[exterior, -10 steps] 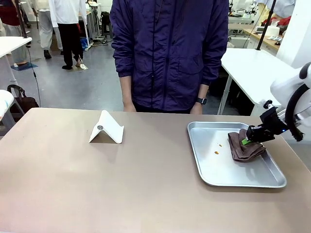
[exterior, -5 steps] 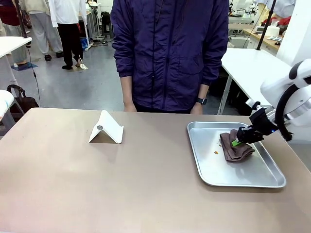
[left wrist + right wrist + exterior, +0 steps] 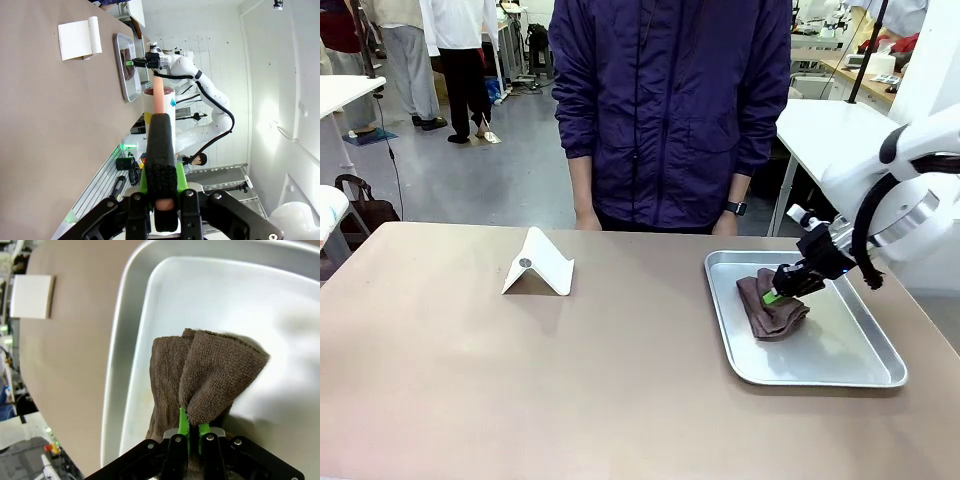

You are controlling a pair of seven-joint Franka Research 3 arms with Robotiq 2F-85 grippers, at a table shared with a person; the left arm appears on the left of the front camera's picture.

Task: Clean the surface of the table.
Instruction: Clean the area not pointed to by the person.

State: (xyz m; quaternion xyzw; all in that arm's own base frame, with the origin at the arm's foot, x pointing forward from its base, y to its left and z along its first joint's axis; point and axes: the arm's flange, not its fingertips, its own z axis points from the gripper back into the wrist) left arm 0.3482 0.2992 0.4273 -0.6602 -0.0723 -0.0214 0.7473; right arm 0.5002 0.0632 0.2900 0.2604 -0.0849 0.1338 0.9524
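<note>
Right gripper (image 3: 774,296), clamped on the cloth (image 3: 760,310) in the tray (image 3: 840,345), seems mid-wipe; next likely calls for moving it further about the tray.

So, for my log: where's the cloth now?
Front view: the cloth sits in the left half of the metal tray, right side of the table, pinched by the right gripper.

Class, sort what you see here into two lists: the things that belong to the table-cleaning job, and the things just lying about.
In the job:
- table
- cloth, pinched in the right claw
- tray, with the cloth lying in it

Lying about:
- white stand, on the table apart from the tray
</note>
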